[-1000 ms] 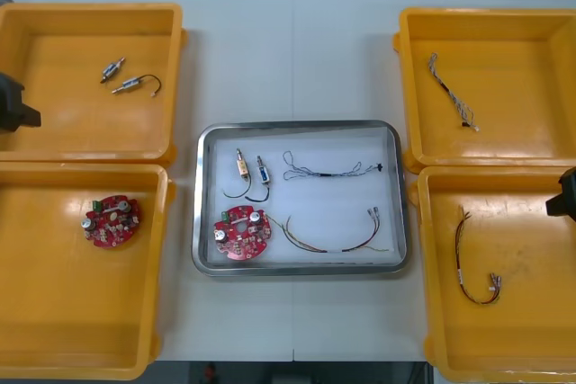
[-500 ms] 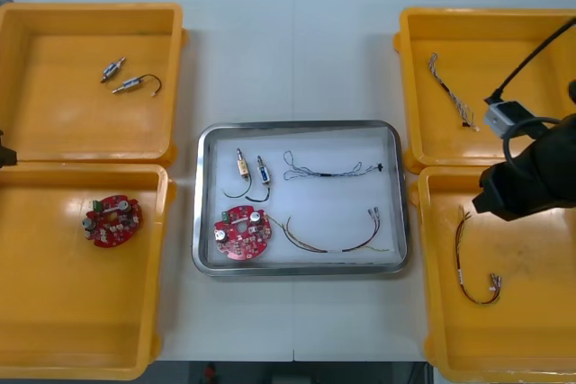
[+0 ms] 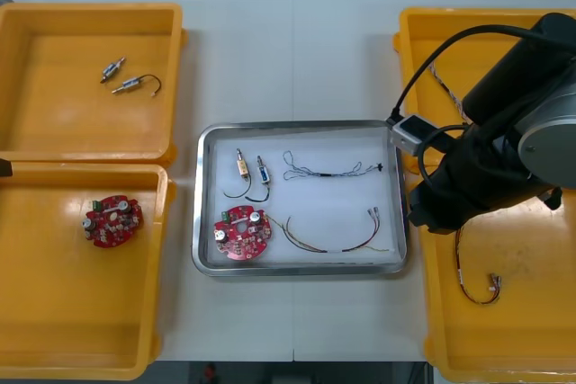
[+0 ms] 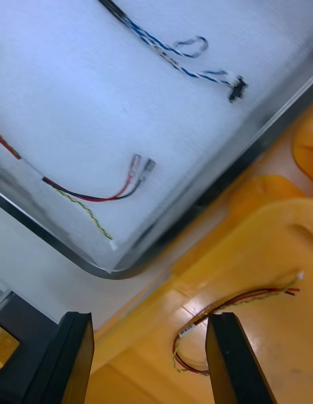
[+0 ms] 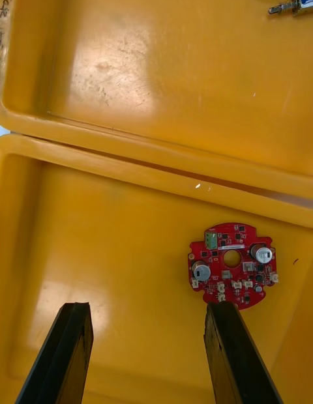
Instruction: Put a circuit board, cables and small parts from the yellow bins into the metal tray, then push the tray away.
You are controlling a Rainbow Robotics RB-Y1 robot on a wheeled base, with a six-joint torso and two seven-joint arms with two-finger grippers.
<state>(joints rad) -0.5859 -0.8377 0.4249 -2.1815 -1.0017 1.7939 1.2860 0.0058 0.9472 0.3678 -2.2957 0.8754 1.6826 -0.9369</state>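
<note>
Right gripper (image 4: pixel 149 320) above the seam between the metal tray (image 3: pixel 299 125) and the near right bin; left gripper (image 5: pixel 147 309) over the near left bin.
We count four yellow bins (image 3: pixel 90 11), two red circuit boards (image 3: pixel 241 233), four small metal parts (image 3: pixel 243 165) and four cables (image 3: pixel 328 171); the tray holds one board, two parts and two cables. White inside with a shiny rim, it lies between the bins, long axis left to right. Both grippers' fingers stand apart, gripping nothing.
</note>
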